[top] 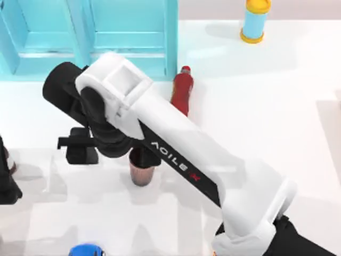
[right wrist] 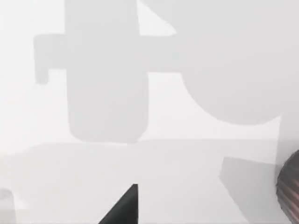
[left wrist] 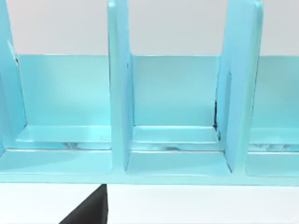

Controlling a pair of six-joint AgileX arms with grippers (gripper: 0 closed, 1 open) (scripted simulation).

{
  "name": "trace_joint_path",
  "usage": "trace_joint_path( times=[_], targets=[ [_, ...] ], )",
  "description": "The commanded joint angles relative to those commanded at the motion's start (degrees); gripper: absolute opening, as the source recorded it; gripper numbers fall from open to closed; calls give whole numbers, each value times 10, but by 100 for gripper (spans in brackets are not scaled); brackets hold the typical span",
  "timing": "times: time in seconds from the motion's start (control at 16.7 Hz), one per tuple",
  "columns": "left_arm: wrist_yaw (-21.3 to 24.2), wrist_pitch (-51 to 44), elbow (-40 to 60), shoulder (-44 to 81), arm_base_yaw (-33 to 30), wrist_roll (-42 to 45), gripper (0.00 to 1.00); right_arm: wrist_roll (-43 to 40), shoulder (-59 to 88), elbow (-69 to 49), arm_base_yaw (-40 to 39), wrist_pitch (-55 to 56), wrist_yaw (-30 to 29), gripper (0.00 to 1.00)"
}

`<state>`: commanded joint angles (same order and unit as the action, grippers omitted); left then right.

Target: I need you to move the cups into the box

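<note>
Dark reddish-brown tapered cup [top: 141, 172], upright on the white table, near its middle, partly hidden beneath the right arm, well apart from the light-blue partitioned box [top: 90, 34] at the far left edge

The one readable marking is the maker's name "AGILE X" in the top view, printed on a black strip [top: 178, 160] that runs along the white forearm of the right arm [top: 213, 160] above the middle of the tabletop. The letters are white, with the final X in red. Nothing else carries text.
</note>
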<state>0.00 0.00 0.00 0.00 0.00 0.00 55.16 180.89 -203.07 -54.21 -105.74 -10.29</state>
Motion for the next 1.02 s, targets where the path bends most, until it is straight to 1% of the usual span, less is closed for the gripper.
trace_joint_path(
  times=[0.48,0.54,0.96,1.02],
  targets=[
    [0,0,0,0,0,0,100,0,0,0,0,0,0,2],
    [0,0,0,0,0,0,100,0,0,0,0,0,0,0],
    [0,0,0,0,0,0,100,0,0,0,0,0,0,0],
    [0,0,0,0,0,0,100,0,-10,12,-6,30,3,0]
  ],
)
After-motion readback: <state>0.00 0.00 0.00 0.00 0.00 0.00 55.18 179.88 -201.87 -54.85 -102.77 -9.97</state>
